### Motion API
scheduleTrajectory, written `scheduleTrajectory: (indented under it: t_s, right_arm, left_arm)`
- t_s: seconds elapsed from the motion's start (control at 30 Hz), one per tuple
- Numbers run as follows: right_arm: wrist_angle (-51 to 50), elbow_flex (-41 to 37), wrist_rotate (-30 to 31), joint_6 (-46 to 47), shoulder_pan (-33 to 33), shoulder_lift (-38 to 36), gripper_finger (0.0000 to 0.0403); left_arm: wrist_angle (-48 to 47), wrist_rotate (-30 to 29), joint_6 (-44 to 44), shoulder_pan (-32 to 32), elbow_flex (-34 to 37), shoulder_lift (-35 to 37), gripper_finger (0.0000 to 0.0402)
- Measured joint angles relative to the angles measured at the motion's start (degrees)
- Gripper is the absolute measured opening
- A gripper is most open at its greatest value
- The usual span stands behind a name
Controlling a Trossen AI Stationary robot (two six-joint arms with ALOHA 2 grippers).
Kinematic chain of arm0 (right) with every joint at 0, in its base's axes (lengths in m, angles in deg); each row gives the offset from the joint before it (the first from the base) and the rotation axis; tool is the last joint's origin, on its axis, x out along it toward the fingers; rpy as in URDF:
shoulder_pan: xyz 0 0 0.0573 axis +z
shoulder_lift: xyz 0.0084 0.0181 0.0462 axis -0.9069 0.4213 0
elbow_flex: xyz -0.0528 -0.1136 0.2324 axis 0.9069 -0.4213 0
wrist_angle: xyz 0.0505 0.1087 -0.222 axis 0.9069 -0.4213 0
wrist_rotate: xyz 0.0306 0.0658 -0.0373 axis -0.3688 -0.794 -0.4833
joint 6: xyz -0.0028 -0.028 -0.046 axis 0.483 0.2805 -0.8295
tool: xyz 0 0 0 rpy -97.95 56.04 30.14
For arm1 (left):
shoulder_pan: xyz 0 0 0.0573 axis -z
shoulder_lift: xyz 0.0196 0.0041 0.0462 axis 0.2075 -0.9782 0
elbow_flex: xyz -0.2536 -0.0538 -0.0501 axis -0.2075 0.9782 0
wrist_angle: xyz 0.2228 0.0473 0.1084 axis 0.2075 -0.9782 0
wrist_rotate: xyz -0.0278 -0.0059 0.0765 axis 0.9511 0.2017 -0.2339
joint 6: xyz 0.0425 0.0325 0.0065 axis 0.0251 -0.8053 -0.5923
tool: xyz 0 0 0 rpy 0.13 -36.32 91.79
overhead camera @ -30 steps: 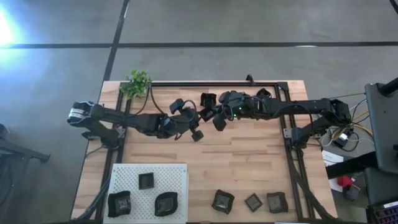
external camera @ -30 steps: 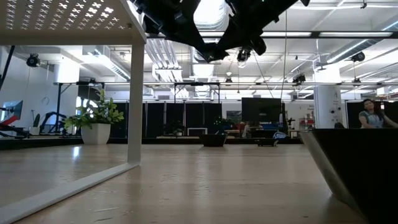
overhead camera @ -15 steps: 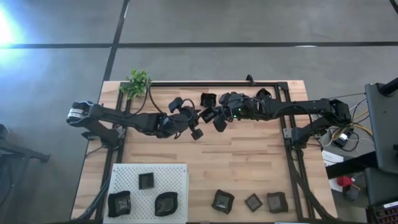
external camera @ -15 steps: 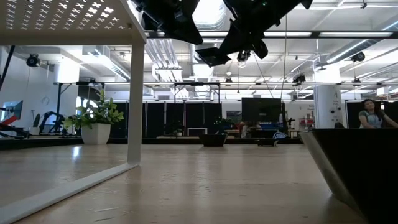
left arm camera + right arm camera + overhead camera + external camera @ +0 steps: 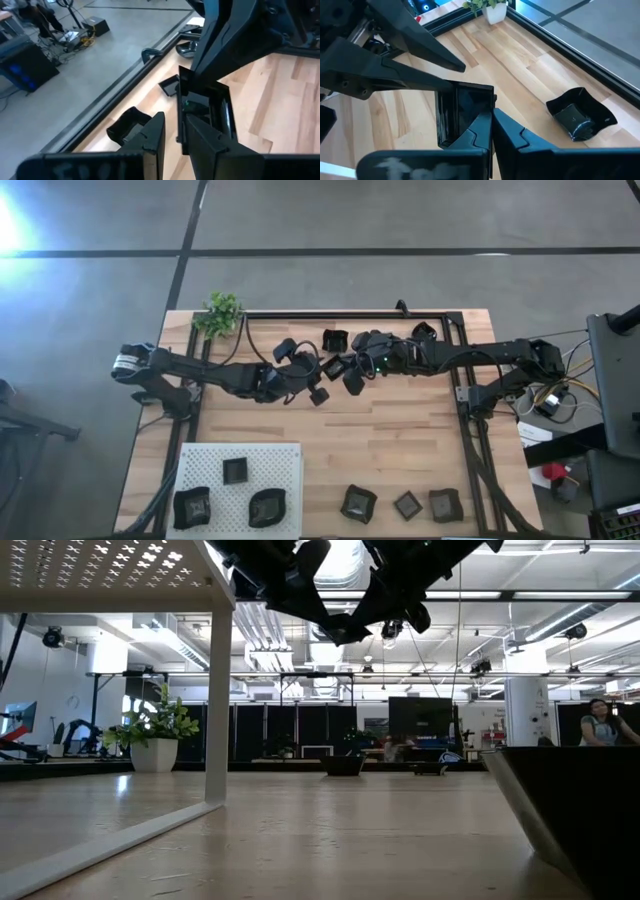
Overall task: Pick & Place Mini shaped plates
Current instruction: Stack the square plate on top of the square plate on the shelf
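One mini plate, a square black dish (image 5: 467,112), hangs open side up above the far middle of the table (image 5: 334,366). My right gripper (image 5: 491,117) is shut on it and reaches in from the table's right (image 5: 346,369). My left gripper (image 5: 172,127) comes from the table's left (image 5: 322,371) and is open by a narrow gap. The dish's opposite rim (image 5: 180,107) stands in that gap, with daylight showing beside it. More mini plates lie flat on the wood: one (image 5: 335,338) just beyond the grippers, one (image 5: 425,330) at the far right. My right gripper pinches one raised rim of the square dish (image 5: 493,100) between its two fingers. The fingers slant down at it from the table's right. The dish sits open side up in the hold, lifted clear of the table.
A white perforated board (image 5: 290,455) at the near left carries three dark plates. Three more plates (image 5: 407,505) sit in a row by the near edge. A small green plant (image 5: 222,313) stands at the far left corner. A black frame rail (image 5: 340,313) runs along the far edge.
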Motion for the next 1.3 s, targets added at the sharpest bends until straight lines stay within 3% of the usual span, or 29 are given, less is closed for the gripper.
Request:
scheduleTrajectory:
  t_s: [0.53,0.8,1.3]
  right_arm:
    - [0.2,-0.1,0.1,0.0,0.0,0.0,0.0008]
    - [0.3,0.4,0.2,0.0,0.0,0.0,0.0008]
    - [0.0,1.0,0.2,0.0,0.0,0.0,0.0008]
  left_arm:
    - [-1.3,0.4,1.1,-0.3,0.0,0.0,0.0069]
    - [-1.3,2.1,1.5,-0.3,0.0,0.0,0.0007]
    - [-1.3,2.4,1.5,-0.4,0.0,0.0,0.0]
